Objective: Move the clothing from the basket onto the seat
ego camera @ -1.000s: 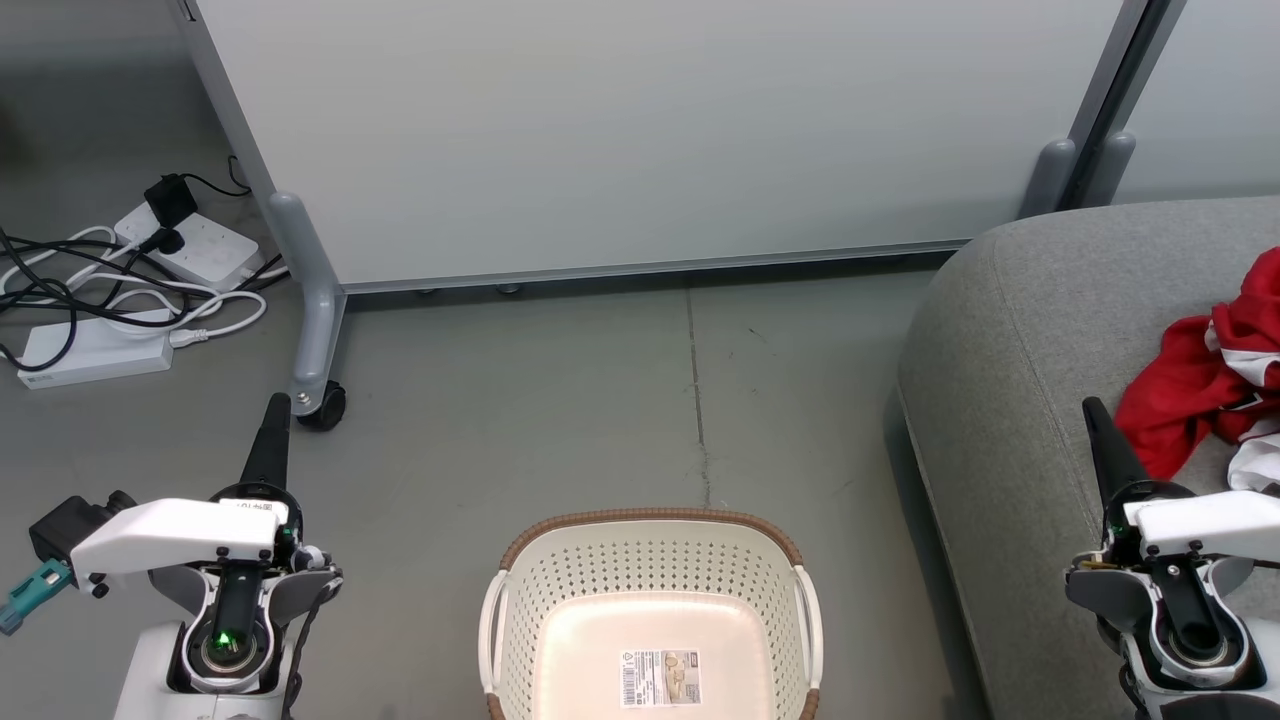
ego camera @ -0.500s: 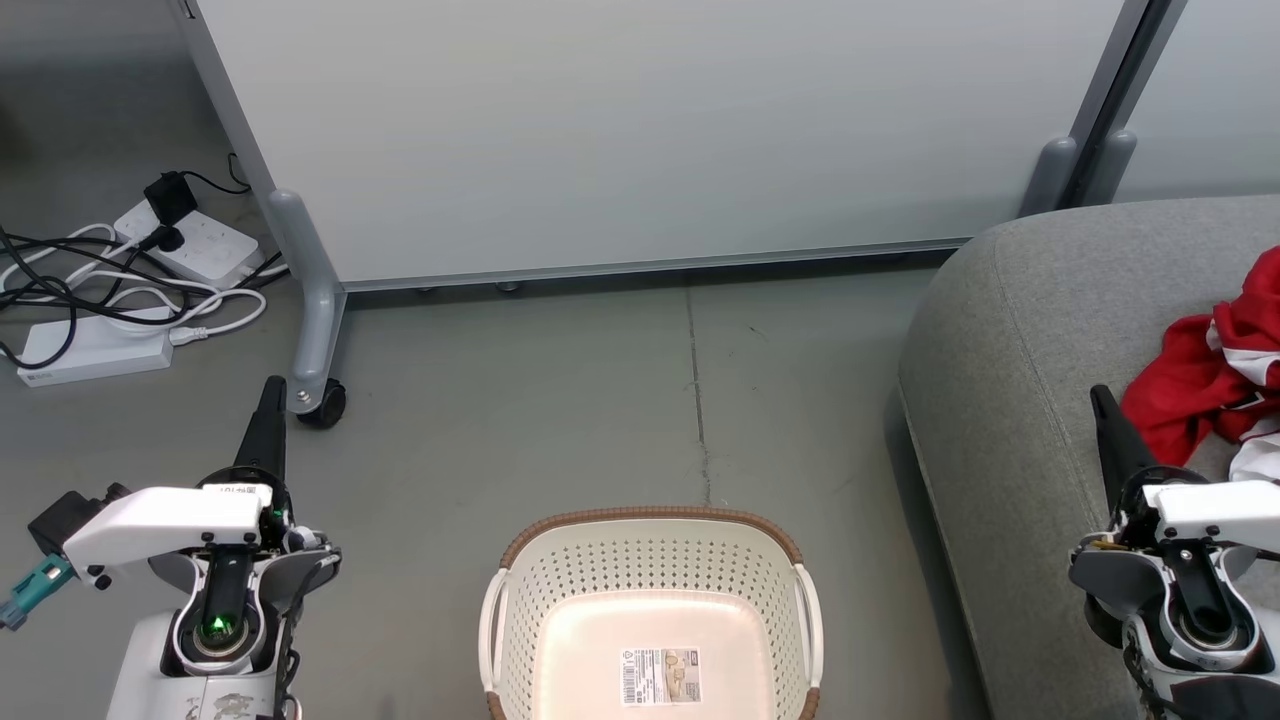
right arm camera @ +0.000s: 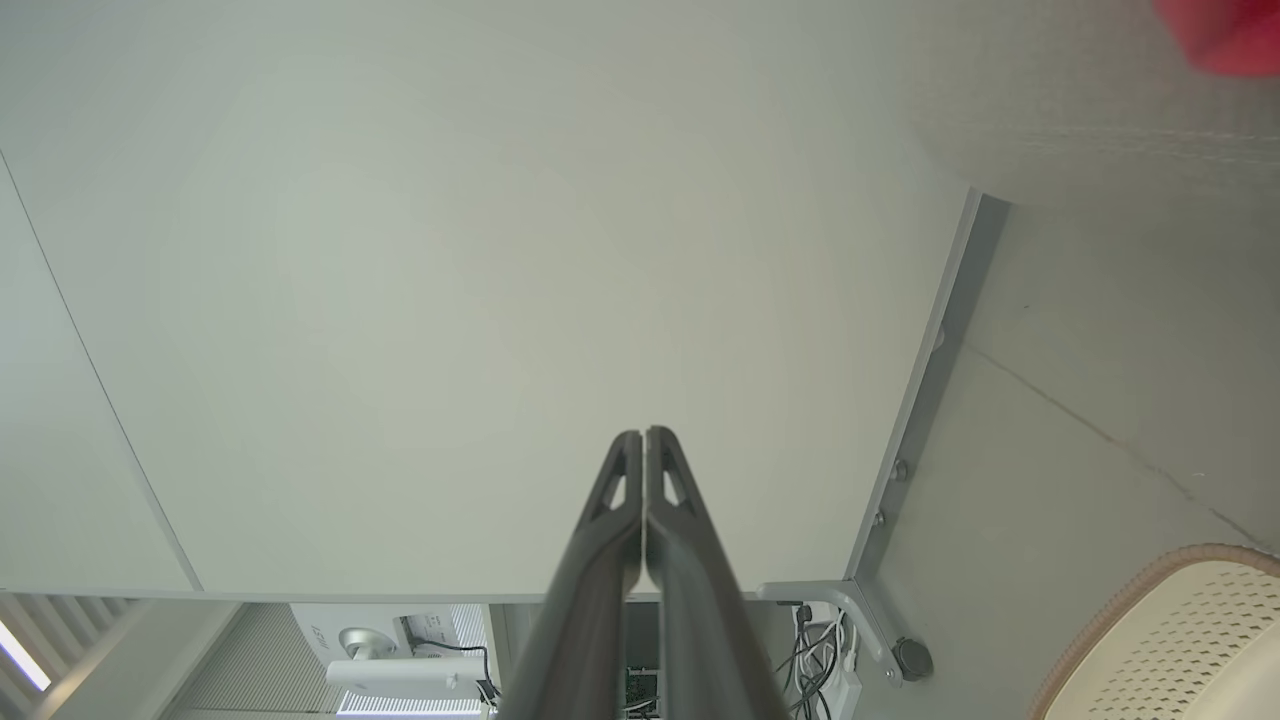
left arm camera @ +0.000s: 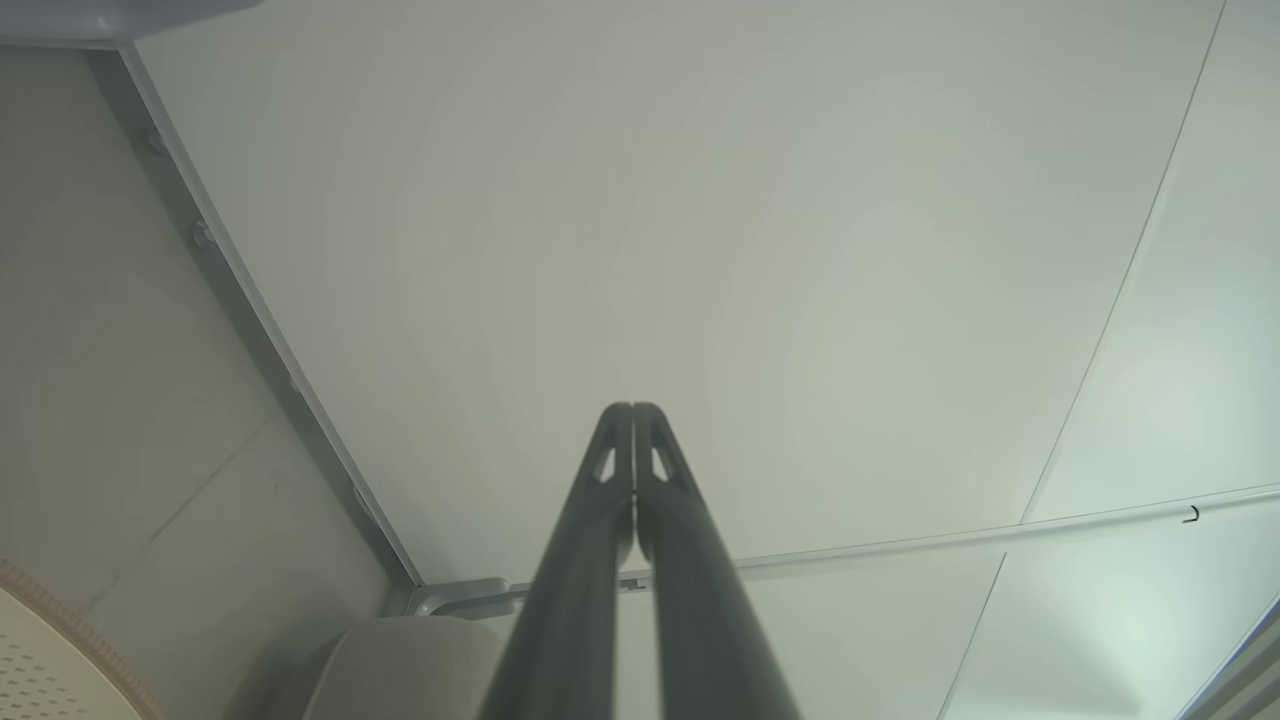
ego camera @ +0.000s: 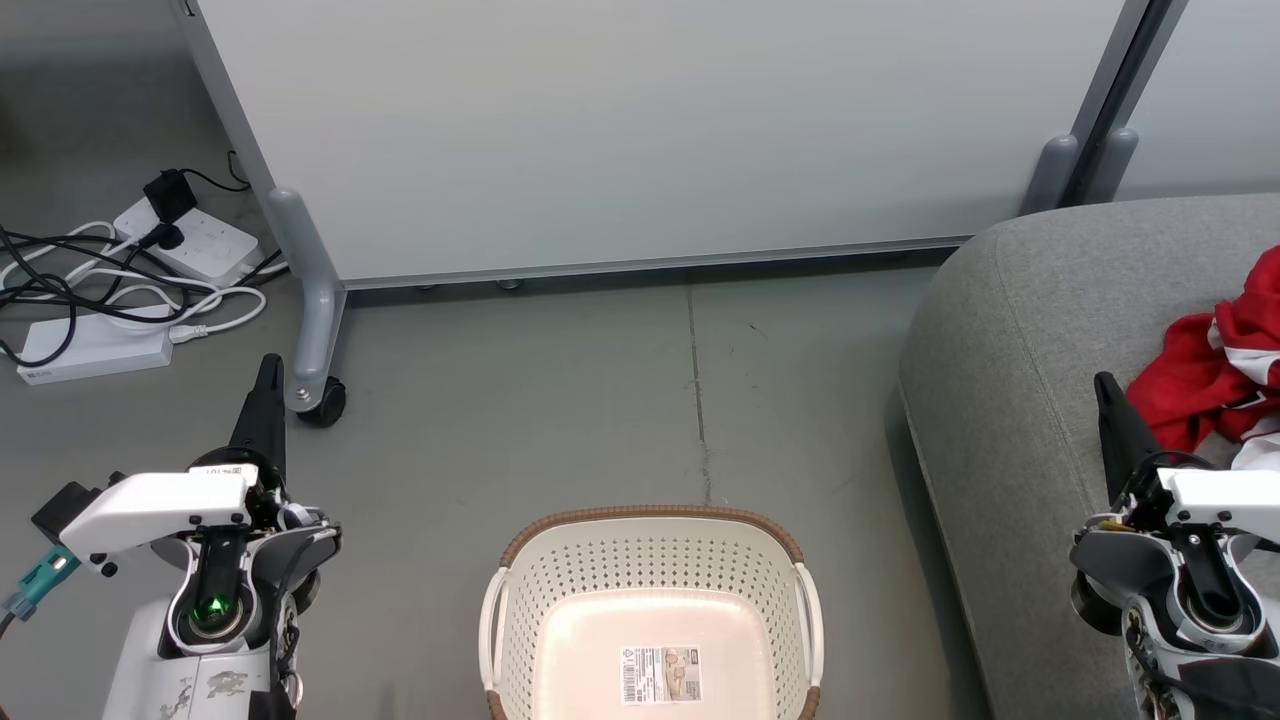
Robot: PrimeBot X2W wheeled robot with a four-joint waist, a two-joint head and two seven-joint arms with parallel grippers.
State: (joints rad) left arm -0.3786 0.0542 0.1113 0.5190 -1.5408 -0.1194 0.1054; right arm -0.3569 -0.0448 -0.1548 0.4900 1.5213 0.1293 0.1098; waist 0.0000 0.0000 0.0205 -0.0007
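Observation:
The cream perforated basket (ego camera: 650, 570) with a brown rim stands on the floor at the bottom centre; only a paper label lies on its bottom. Red clothing with white trim (ego camera: 1215, 370) lies on the grey seat (ego camera: 1010, 330) at the right edge. A corner of the basket (right arm camera: 1180, 640) and a blur of red clothing (right arm camera: 1225, 35) show in the right wrist view. My left gripper (ego camera: 268, 362) is shut and bare at the lower left, fingertips together (left arm camera: 633, 410). My right gripper (ego camera: 1103, 381) is shut beside the red clothing, over the seat, fingertips together (right arm camera: 643, 435).
A grey partition panel (ego camera: 640, 130) on wheeled legs (ego camera: 318, 390) stands behind the open floor. Power strips and tangled cables (ego camera: 110, 290) lie at the far left. A floor seam (ego camera: 698, 390) runs toward the basket.
Both arms have edged up in the head view, the left gripper also drifting slightly left. Basket and clothing have stayed put.

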